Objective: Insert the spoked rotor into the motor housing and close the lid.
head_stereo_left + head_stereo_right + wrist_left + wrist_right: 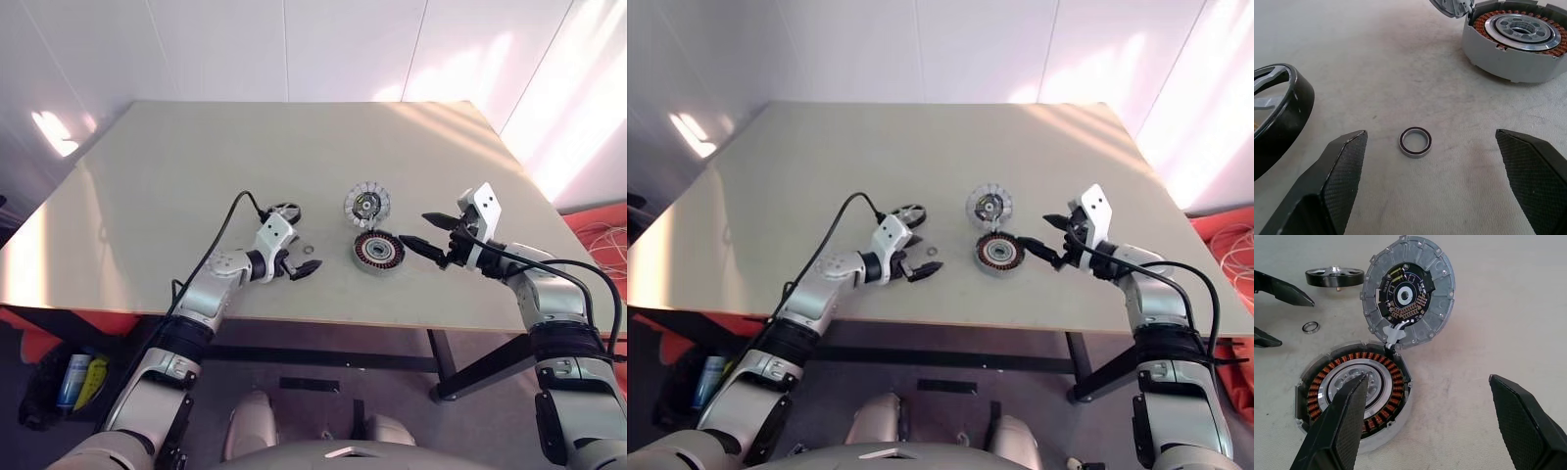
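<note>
The motor housing (1354, 394) sits on the pale table (176, 166) near its front edge, open side up, with a ring of coppery windings around a silver centre. The lid (1409, 291) stands tilted against the housing's far rim, its inner face showing — pale radial segments round a dark circuit board — and a short white cable runs from it down into the housing.

The spoked rotor (1334, 277) lies flat on the table well to the left of the housing, just beyond the left gripper (306, 265). A small washer ring (1415, 142) lies on the bare table between rotor and housing, apart from both.

The left gripper hangs low over the table with its two black fingers (1344, 166) spread wide and holding nothing; the washer ring lies on the table between them, touching neither. The rotor's dark rim is just beside one finger.

The right gripper (424, 230) is at the housing's right side, also spread wide and empty. One fingertip (1354, 396) reaches over the housing's near rim, covering part of the windings in the wrist view — whether it touches them cannot be told. The other finger is over bare table, clear of the lid.
</note>
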{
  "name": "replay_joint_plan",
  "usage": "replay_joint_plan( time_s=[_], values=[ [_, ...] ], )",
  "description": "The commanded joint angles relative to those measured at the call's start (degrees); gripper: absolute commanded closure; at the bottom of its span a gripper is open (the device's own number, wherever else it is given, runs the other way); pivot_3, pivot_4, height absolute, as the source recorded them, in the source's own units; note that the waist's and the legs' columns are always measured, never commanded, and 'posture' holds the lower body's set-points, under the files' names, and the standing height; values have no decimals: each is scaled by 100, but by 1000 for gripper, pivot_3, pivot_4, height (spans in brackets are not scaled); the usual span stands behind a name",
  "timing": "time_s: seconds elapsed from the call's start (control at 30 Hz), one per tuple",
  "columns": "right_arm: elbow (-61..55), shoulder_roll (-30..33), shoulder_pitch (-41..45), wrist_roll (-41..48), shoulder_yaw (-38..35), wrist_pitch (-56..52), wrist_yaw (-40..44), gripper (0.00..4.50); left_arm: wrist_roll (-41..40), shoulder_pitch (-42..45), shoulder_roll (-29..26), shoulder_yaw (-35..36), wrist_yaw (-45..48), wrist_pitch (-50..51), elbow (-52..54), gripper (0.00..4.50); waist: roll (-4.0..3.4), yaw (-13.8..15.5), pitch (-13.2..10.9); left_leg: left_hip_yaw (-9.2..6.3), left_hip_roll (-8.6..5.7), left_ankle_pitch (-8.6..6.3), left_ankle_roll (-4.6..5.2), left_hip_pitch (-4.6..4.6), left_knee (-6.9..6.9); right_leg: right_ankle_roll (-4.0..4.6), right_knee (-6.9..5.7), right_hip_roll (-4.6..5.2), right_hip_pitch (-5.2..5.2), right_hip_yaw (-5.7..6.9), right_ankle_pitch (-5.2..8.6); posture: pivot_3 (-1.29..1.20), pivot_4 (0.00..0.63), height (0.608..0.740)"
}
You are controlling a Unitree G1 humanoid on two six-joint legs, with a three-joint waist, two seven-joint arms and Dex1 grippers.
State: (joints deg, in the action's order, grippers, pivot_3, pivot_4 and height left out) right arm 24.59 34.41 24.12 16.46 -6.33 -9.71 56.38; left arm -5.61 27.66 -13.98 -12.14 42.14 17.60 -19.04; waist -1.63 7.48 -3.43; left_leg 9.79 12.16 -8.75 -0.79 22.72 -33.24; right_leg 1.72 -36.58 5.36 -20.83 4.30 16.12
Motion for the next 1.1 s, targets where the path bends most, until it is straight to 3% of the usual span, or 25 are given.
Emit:
replay_joint_plan(
  time_s=[0.03,0.8,1.1],
  values=[
    [-173,3,143,61,-80,98,-20,57,104,153,15,-79,-38,117,16,0,0,0,0,0,0,0,0,0,0,0,0,0,0,0,0,0,0,740],
    [-115,-4,163,36,-61,155,-50,57,211,569,311,121,-300,-901,-1089,0,1,70,0,0,-3,7,2,-7,-3,-4,-9,3,6,-3,-4,0,0,740],
    [-105,-17,164,14,-83,175,-69,57,272,593,321,-8,-158,-896,-1178,0,1,120,0,0,-3,6,7,35,-4,-5,-8,2,-33,-2,-4,0,0,740]
  ],
)
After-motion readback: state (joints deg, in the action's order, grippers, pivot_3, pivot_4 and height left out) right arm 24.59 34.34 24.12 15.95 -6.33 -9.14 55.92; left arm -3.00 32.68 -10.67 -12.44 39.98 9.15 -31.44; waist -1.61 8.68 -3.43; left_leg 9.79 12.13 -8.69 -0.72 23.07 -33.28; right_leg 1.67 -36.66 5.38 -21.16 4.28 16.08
